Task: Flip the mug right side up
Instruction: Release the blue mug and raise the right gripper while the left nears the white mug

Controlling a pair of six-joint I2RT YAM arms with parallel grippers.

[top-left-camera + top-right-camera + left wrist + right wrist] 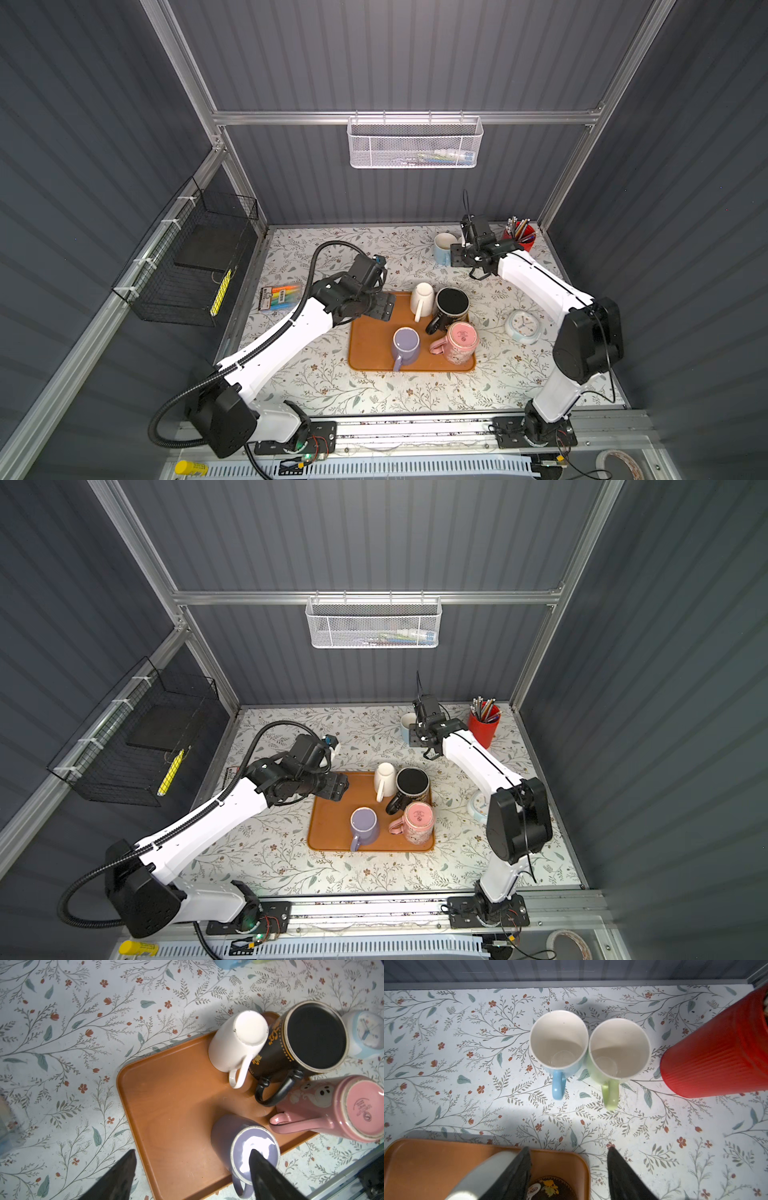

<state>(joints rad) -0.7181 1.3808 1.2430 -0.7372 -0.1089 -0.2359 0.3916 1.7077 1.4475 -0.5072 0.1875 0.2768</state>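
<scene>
Four mugs sit on the orange tray (368,345) mid-table (332,386) in both top views, three clearly base-up. White mug (422,296) is at the tray's upper edge w/ black mug (452,302) tight against its right. Purple mug (406,340) is lower centre, handle pointing down-frame. Pink mug (462,337) is lower right, stamp on its upturned base, handle to the left. Black mug's top face is flat dark w/ a pale ring; base or mouth, can't tell for sure. L tool (384,306) hangs over the tray's upper-left corner, left of the white mug. In the L wrist view its fingers (122,1177) are spread wide w/ tray and part of the purple mug btwn them. One tip overlaps the purple mug's base in the pic; contact can't be told. R tool (456,255) is near the back of the table, upper right of the frame, just beside the blue mug (444,246). R wrist view shows its fingers (623,1178) apart, floral table, the tray's corner and part of the black mug btwn them. Same view: blue mug and green mug (619,1047) stand mouth-up side by side off the tray, rims about touching. Red pen cup (482,731) is in the far right corner. Clock (523,326) lies right of the tray, marker pack (280,296) left of it.
</scene>
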